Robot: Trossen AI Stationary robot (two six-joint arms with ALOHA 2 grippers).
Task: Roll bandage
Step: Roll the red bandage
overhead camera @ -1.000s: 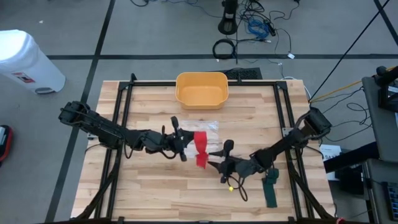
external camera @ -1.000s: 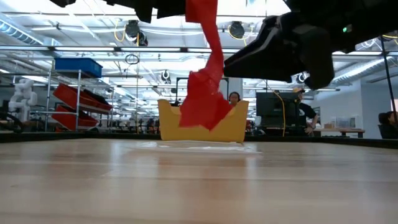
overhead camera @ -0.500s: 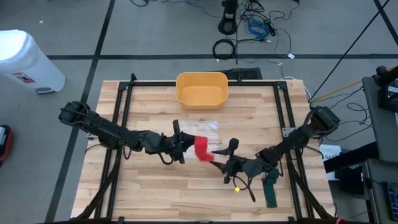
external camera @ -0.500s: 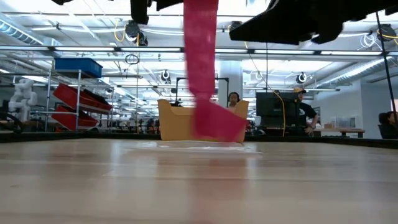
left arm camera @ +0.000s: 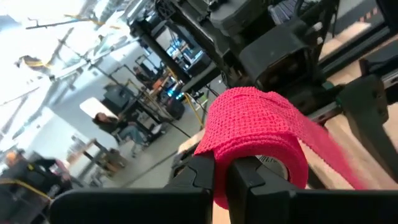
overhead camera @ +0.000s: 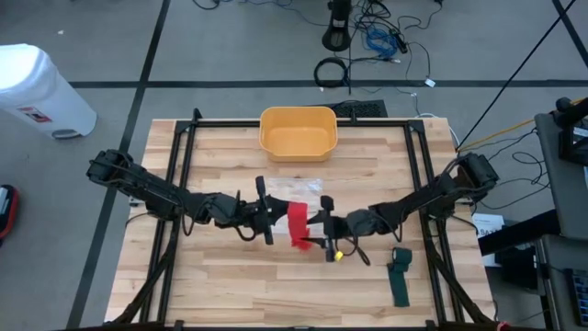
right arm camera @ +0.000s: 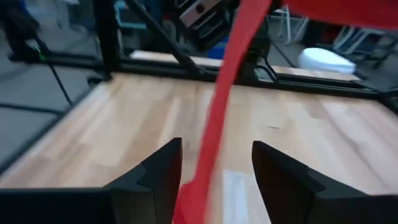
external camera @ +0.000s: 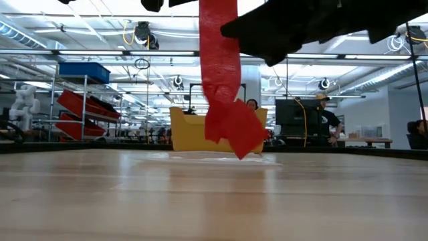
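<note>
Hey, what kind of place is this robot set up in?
Most likely a robotics lab or workshop. Storage racks holding red and blue bins line the room behind the table, people sit at a monitor, and cables trail over the concrete floor.

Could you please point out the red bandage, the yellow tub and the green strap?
red bandage [overhead camera: 299,223], high view, middle of the wound part.
yellow tub [overhead camera: 298,118], high view, far rim.
green strap [overhead camera: 401,280], high view, mid-length.
</note>
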